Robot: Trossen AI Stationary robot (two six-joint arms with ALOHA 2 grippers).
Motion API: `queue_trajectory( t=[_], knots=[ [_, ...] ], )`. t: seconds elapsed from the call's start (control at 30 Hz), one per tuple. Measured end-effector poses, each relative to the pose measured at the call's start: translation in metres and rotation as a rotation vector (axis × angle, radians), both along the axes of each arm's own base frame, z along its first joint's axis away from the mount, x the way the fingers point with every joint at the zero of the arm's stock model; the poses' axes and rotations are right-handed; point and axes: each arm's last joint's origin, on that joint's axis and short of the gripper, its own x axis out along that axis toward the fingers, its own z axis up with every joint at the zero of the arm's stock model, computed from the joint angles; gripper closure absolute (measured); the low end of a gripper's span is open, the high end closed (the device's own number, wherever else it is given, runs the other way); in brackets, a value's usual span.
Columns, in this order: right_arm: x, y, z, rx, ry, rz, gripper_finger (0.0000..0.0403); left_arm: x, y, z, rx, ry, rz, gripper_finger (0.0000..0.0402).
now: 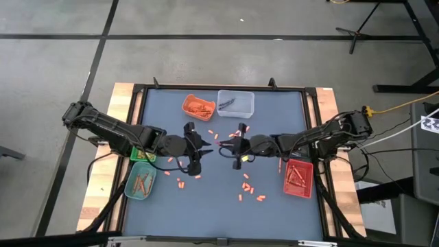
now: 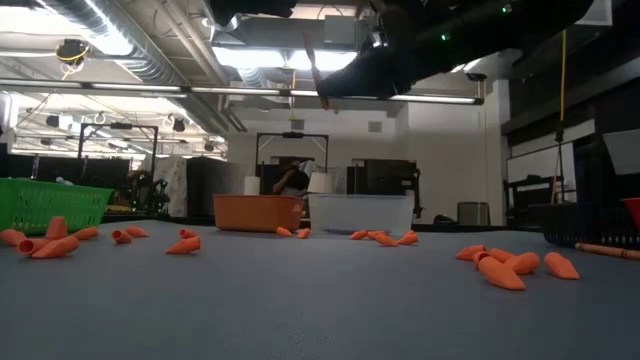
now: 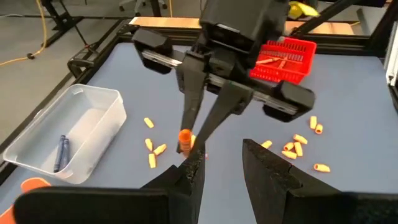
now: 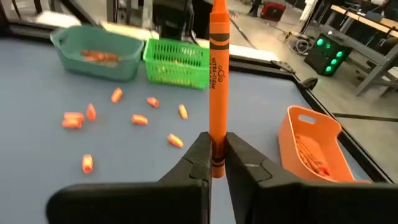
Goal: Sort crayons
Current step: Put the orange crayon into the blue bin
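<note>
My right gripper hangs over the middle of the table, shut on an orange crayon, which also shows as a thin stick in the low view. My left gripper faces it from the table's left, close by and above the mat. It is open with nothing between its fingers. Many short orange crayon pieces lie loose on the blue mat. Two dark blue-grey crayons lie in the clear tray. My right gripper pinches the orange crayon between its two fingertips near the crayon's lower end. The fingers come nearly level from the table's right and lie across the crayon. The crayon stands roughly upright, most of it rising above the fingers, lifted clear of the table.
An orange tray with crayons stands next to the clear tray at the far edge. A green basket and a teal tray stand at the left. A red basket holding crayons stands at the right.
</note>
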Motion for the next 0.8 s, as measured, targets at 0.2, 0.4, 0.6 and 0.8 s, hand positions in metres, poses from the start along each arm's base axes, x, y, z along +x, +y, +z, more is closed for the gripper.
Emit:
queue_trajectory(
  t=[0.2,0.4,0.6,0.8],
  knots=[
    [0.003,0.001,0.010,0.042,-0.110,0.027,0.0377,0.000,0.001,0.000,0.017,-0.005,0.029,0.0310],
    [0.004,0.002,0.020,0.062,-0.210,0.048,0.0377,0.000,0.002,0.001,0.021,-0.017,0.044,0.0310],
    [0.004,0.002,0.028,0.073,-0.292,0.050,0.0377,0.005,0.002,0.009,-0.004,-0.104,0.052,0.0310],
    [0.004,0.004,0.034,0.087,-0.356,0.102,0.0377,0.008,0.011,0.012,-0.014,-0.144,0.082,0.0310]
  ],
)
